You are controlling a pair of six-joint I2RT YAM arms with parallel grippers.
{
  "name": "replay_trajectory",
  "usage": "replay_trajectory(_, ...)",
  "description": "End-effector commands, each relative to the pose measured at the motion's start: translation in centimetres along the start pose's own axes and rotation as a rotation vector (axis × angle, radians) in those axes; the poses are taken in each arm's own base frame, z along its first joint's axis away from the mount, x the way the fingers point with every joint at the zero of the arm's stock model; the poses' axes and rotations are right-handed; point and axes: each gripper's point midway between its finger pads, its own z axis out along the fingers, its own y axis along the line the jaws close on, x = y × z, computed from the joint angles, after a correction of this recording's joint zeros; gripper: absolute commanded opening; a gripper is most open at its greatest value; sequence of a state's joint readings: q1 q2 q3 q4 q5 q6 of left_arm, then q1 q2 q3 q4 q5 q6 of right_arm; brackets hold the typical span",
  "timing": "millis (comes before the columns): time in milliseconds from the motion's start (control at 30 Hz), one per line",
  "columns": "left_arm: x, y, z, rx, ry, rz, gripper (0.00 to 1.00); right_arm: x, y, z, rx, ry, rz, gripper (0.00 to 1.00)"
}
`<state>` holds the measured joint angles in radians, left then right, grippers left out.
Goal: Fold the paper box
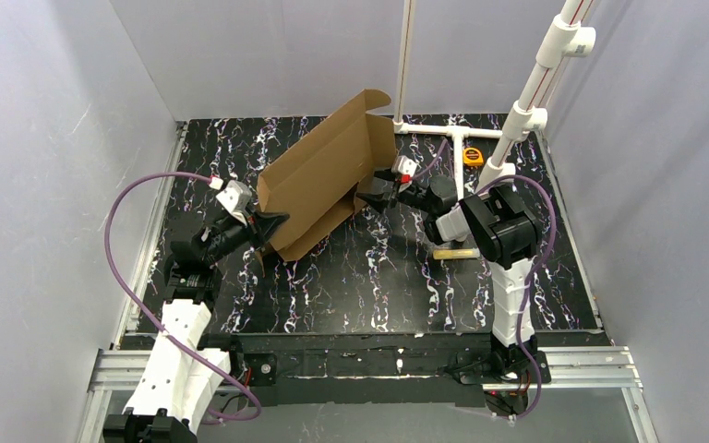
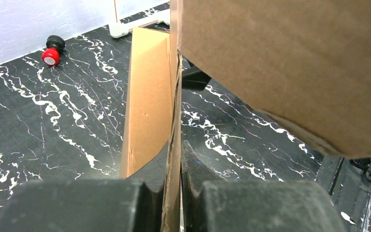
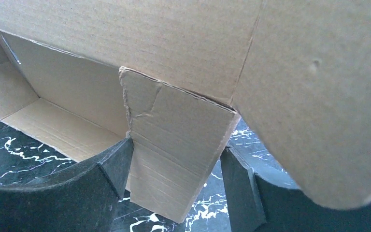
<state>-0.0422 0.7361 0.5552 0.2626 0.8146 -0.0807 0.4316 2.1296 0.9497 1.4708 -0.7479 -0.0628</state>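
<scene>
Box (image 1: 318,185) tilted up just left of the pipe frame (image 1: 443,129). Far end from that frame pinched tight by left gripper (image 2: 173,159); flap (image 3: 174,121) nearest it straddled by wide-open right gripper (image 3: 176,159), nothing held. Close squarely on the flap, fold along its crease, pinch kept steady.

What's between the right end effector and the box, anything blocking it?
Nothing visible. A flap of the box sits between the right end effector's open fingers. The left end effector is clamped on the box's other end.
</scene>
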Motion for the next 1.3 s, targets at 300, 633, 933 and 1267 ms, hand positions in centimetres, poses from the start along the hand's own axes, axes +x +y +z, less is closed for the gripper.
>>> replay_trajectory(300,0.5,-0.3,0.0,0.027,0.055,-0.040,0.00,-4.9,0.6,1.4,-0.104,-0.170,-0.120,0.39)
replay_trajectory(633,-1.7,-0.5,-0.2,0.006,0.015,-0.056,0.00,-6.8,0.9,1.1,-0.087,-0.193,-0.035,0.14)
replay_trajectory(933,-4.8,0.7,-0.4,-0.125,-0.011,-0.209,0.00,-5.2,0.9,0.0,-0.029,0.167,0.170,0.05)
replay_trajectory(1267,-3.0,2.2,-0.9,-0.252,0.042,-0.337,0.00,-2.3,2.3,-4.1,-0.052,0.723,0.332,0.01)
